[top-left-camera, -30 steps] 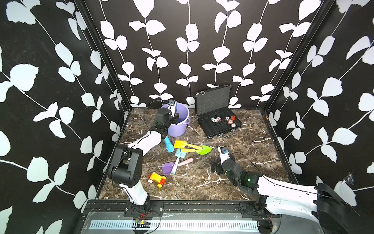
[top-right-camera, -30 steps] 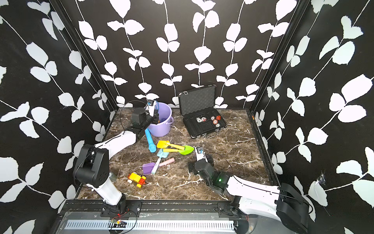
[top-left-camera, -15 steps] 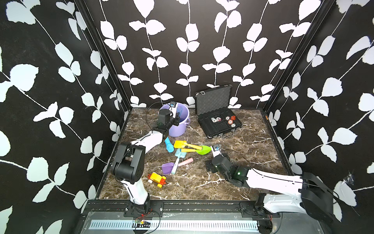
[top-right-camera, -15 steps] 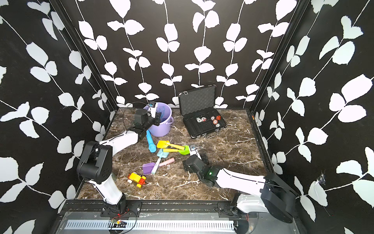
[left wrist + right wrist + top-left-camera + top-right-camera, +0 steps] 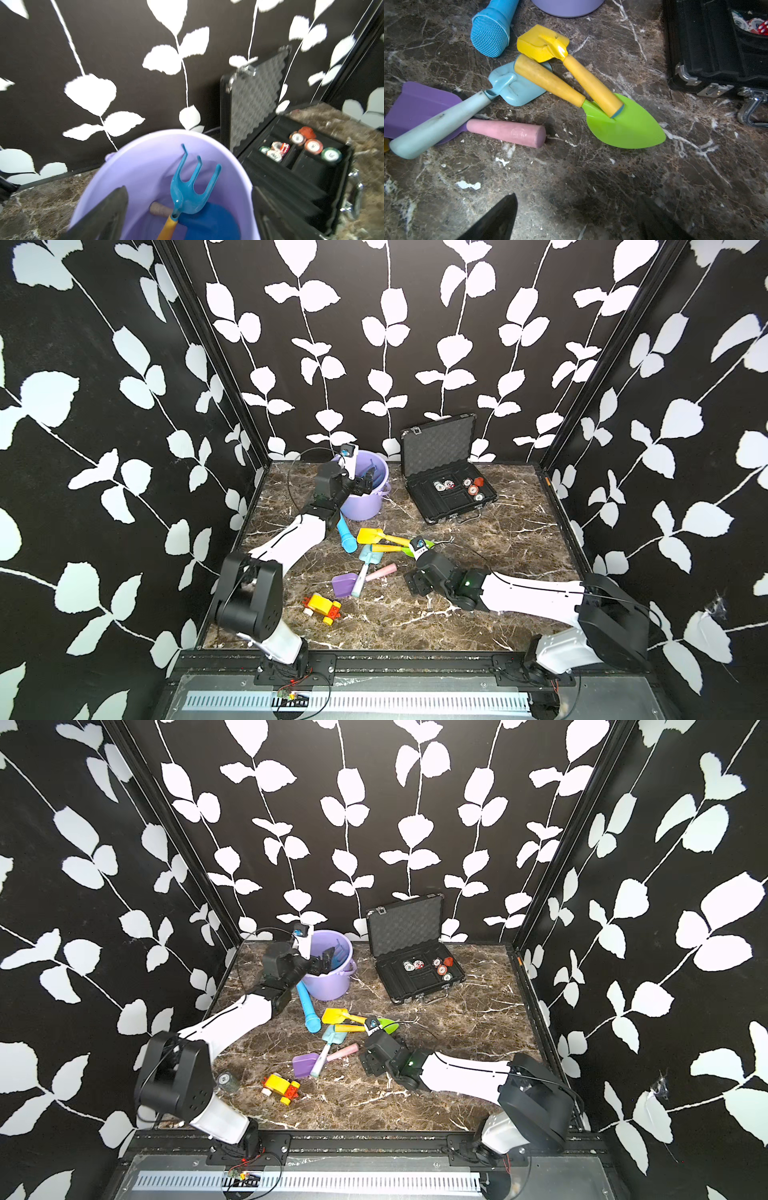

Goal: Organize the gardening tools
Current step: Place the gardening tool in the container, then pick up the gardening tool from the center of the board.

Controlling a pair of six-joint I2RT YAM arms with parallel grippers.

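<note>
My left gripper [image 5: 365,482] [image 5: 189,188] hangs open over the purple bucket [image 5: 360,506] [image 5: 145,158]. Inside the bucket lie a teal three-pronged fork [image 5: 193,187] with a yellow handle and a blue spade [image 5: 214,220]; both are free of the fingers. On the marble lie a yellow spade [image 5: 543,43] [image 5: 368,536], a green trowel [image 5: 627,124] [image 5: 388,1026], a light teal scoop [image 5: 517,87] and a purple scoop [image 5: 419,104] with a pink handle. My right gripper [image 5: 413,583] [image 5: 577,196] is open and empty, low over bare marble just short of the pink handle and the trowel.
A blue torch-like cylinder [image 5: 347,537] [image 5: 491,37] lies beside the bucket. A yellow-and-red toy car [image 5: 322,608] sits near the front left. An open black case [image 5: 453,506] [image 5: 708,41] with chips stands at the back right.
My left gripper has opened over the bucket and let the fork drop in. The right arm has swung left and forward towards the pile of tools.
</note>
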